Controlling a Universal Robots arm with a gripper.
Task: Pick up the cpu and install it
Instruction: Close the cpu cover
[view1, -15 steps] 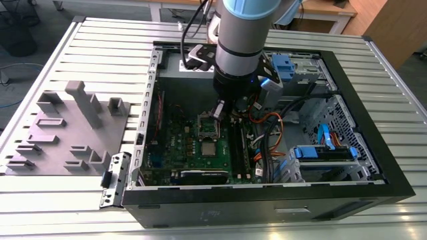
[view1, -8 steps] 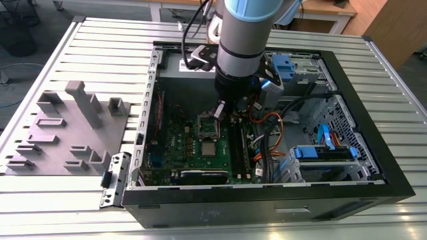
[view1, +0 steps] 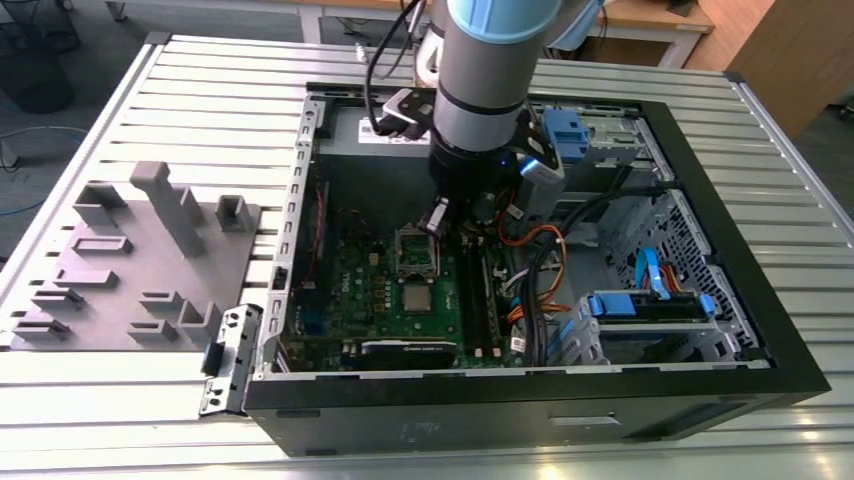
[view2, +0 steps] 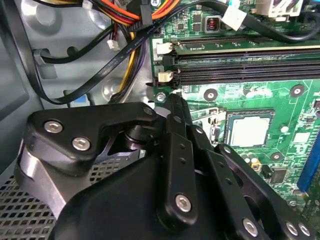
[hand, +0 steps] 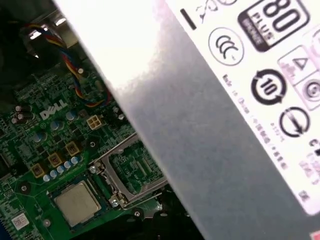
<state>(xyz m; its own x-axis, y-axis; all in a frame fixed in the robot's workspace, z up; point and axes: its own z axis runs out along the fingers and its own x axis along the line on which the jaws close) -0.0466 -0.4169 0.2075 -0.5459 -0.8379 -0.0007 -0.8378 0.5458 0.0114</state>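
Seated flat in the socket on the green motherboard (view1: 400, 285): the cpu (view1: 418, 297), dull silver-grey, also plain in the second wrist view (view2: 248, 131) and the first wrist view (hand: 77, 202). Beside it, swung up and open in the first wrist view, the shiny retention frame (hand: 131, 172).

Poised inside the open computer case (view1: 747, 270), just beyond the cpu toward the far side: the gripper (view1: 437, 218), apart from the chip and carrying nothing. Fingers drawn narrow, nearly together, as judged from the second wrist view (view2: 176, 107).

Handling, as a judgement: light, stiff, thin; smooth metal top likely slippery; underside contacts and socket easily damaged by tilt or pressure. Best hold on two opposite edges of the pale rim, kept level, never pressing on the top.

Below the case, a ribbed metal surface (view1: 200, 110). On the exterior view's left, a matte grey fixture block (view1: 127, 260) with raised posts. Farther off, wooden furniture (view1: 774, 50) and a dark floor (view1: 54, 30).
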